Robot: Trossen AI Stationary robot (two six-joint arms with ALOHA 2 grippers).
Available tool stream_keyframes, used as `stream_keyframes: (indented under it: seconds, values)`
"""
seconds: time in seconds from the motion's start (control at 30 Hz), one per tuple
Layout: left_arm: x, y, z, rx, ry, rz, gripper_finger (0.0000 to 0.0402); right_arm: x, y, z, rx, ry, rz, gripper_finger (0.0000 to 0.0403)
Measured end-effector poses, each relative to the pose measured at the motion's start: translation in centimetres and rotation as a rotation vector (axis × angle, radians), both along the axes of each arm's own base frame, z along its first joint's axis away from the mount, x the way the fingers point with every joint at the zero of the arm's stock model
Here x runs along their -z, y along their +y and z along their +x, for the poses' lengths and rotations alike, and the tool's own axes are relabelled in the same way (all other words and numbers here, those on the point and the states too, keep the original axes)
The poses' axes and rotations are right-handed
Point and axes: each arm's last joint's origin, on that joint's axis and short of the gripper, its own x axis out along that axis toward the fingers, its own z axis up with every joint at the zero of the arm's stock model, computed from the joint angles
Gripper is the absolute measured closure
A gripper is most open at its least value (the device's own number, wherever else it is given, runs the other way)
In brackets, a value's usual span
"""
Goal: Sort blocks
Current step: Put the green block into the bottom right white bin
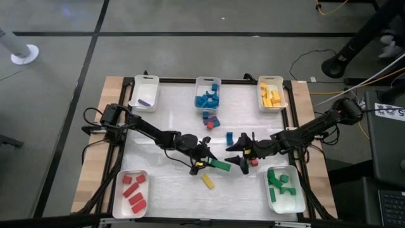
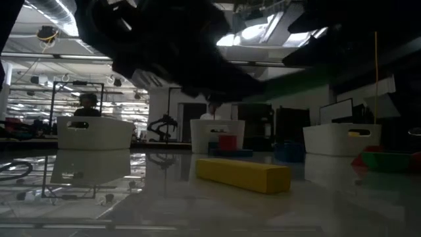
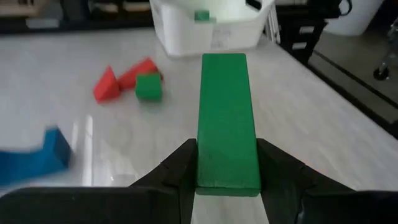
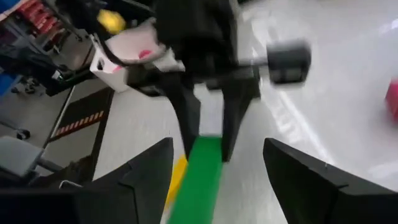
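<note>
On the left of the worktop point(image 1: 171, 107), the high view shows a tray with one purple block point(image 1: 145, 101) at the far edge and a tray of red blocks point(image 1: 133, 192) at the near edge. The left tool point(image 1: 204, 161) is near the middle and is closed on one end of a green bar point(image 1: 219, 165). The left wrist view shows this grip clearly: the bar point(image 3: 227, 118) sits between the two fingers point(image 3: 180, 165) and points forward to a white tray point(image 3: 211, 25). This view also shows a small green cube point(image 3: 148, 86) touching red pieces point(image 3: 121, 79), and a blue block point(image 3: 37, 155) to the side.

A yellow bar point(image 1: 207, 180) lies loose near the green bar; in the low view it point(image 2: 242, 174) lies flat, with free surface around it.

The blue blocks point(image 1: 208, 98) are in the far middle tray, and some lie just in front of it. The right tool point(image 1: 243, 161) faces the left tool at the other end of the bar, with its jaws wide apart and holding nothing. The right wrist view shows the green bar point(image 4: 198, 177) between its open fingers point(image 4: 305, 180).

On the right are yellow blocks point(image 1: 271, 95) in the far tray and green blocks point(image 1: 280, 183) in the near tray. I can read no writing.
</note>
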Motion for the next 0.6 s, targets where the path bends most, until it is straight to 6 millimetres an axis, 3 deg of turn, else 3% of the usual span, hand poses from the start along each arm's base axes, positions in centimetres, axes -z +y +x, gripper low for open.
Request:
stream_keyframes:
  seconds: [0.4, 0.6]
  values:
    - [-2.4, -0.1, 1.6, -0.013, -0.131, 0.145, 0.0278, 0.0, 0.3, 0.5, 0.118, 0.007, 0.396, 0.0155]
    - [-3.2, -0.4, 2.1, -0.011, -0.159, 0.144, 0.0278, 0.0, 0.3, 0.5, 0.152, 0.017, 0.473, 0.0155]
